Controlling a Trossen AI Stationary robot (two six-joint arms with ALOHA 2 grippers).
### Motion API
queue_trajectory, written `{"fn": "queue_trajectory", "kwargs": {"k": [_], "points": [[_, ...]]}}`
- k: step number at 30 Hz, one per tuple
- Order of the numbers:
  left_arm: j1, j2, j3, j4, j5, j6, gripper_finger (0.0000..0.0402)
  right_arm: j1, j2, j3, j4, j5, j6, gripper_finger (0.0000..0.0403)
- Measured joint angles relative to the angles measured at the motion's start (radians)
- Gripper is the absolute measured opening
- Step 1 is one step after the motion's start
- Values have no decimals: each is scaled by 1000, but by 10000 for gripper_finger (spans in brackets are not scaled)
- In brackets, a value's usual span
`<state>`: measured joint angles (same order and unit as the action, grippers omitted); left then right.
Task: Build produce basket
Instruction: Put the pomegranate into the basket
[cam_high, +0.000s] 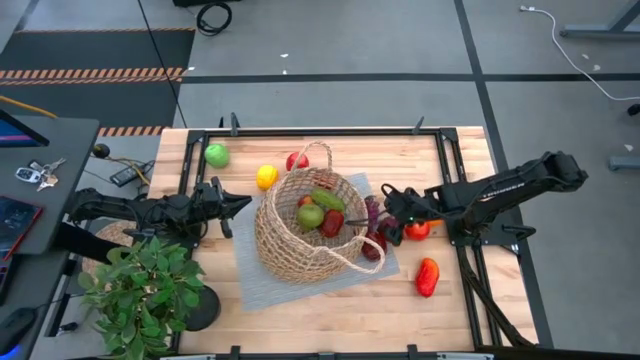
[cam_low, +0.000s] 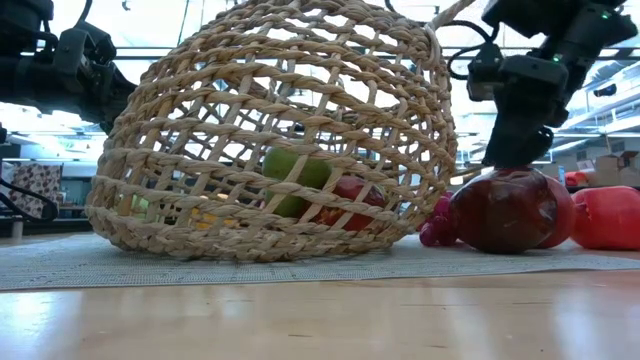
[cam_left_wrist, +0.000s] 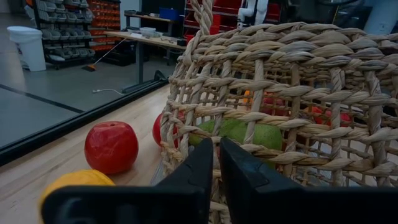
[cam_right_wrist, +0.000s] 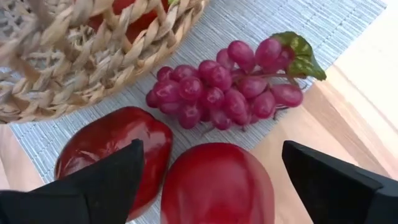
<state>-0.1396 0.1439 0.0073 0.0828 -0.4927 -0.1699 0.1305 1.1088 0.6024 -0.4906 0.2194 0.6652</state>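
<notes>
- Standing upright on a ribbed grey mat (cam_high: 250, 285), the round, open-weave wicker basket (cam_high: 305, 230) holds green and red produce (cam_high: 318, 214).
- Right gripper (cam_right_wrist: 211, 171) hangs over a glossy red tomato (cam_right_wrist: 217, 183), fingers spread wide either side, beside a dark red apple (cam_right_wrist: 115, 149) and purple grapes (cam_right_wrist: 227, 84).
- Left gripper (cam_left_wrist: 216, 168) faces the basket's wall, fingers pressed together.
- A pepper (cam_high: 427, 277) lies on the wooden worktop (cam_high: 330, 320).

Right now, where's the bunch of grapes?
The grapes lie on the grey mat just right of the basket, beside two red fruits, right under the open right gripper.
</notes>
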Motion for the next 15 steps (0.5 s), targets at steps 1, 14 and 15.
{"fn": "queue_trajectory", "kwargs": {"k": [1, 14, 15], "points": [[0, 0, 0, 0, 0, 0, 34, 11, -4, -8, 12, 12, 5, 385], [0, 0, 0, 0, 0, 0, 39, 93, -59, -202, 196, 147, 65, 385], [0, 0, 0, 0, 0, 0, 38, 94, -61, -223, 228, 146, 68, 385]]}}
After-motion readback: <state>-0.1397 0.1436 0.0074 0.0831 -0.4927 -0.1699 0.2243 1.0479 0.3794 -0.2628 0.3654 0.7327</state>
